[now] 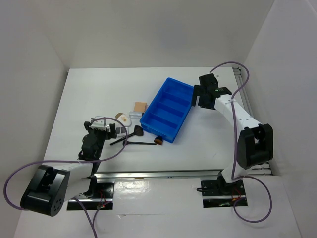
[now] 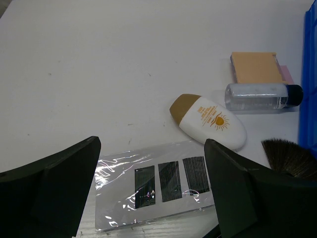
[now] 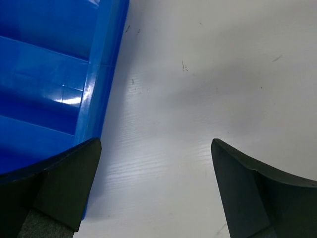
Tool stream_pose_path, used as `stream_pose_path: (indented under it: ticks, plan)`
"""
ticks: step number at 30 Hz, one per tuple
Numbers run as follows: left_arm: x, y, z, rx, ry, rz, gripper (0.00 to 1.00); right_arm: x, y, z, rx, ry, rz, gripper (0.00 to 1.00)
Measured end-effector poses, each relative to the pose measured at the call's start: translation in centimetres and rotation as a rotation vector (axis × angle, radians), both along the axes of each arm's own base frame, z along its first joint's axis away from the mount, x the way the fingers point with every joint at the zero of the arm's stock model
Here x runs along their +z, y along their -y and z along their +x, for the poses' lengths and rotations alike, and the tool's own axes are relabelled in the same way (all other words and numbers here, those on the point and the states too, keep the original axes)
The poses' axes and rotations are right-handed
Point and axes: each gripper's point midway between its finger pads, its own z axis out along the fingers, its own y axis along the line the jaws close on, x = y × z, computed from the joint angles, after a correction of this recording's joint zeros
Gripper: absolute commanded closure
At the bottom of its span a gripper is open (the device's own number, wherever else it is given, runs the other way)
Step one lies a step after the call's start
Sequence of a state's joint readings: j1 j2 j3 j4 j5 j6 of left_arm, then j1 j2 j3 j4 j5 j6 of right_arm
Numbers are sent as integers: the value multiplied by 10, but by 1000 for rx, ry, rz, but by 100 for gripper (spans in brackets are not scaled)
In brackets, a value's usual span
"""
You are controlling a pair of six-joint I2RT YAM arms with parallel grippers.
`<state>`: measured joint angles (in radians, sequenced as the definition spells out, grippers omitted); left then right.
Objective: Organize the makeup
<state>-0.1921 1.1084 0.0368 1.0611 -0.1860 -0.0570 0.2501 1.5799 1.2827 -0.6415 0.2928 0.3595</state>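
My left gripper (image 1: 100,127) is open and empty, hovering just above the silver-grey palette strip (image 2: 158,187) with dark pans, which lies between its fingers (image 2: 59,178). Beyond it lie the white oval compact (image 2: 214,122) with a tan cap, a small clear tube (image 2: 257,96) with a black cap, and the tan square pad (image 2: 256,67). A dark brush head (image 2: 290,157) shows at the right. In the top view two thin black brushes (image 1: 133,141) lie in front of the bin. My right gripper (image 3: 156,146) is open and empty over bare table beside the bin's right wall.
The large blue compartmented bin (image 1: 148,120) stands at the table's middle, angled; its wall shows in the right wrist view (image 3: 101,74) and its edge in the left wrist view (image 2: 311,74). White walls enclose the table on three sides.
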Motion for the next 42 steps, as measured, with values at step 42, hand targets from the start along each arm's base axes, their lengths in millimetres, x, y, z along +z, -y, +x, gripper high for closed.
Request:
stream_pose_path:
  ticks: [42]
  plan:
    - [71, 57, 125, 38, -750, -162, 27, 47, -110, 41, 358, 157, 30, 1]
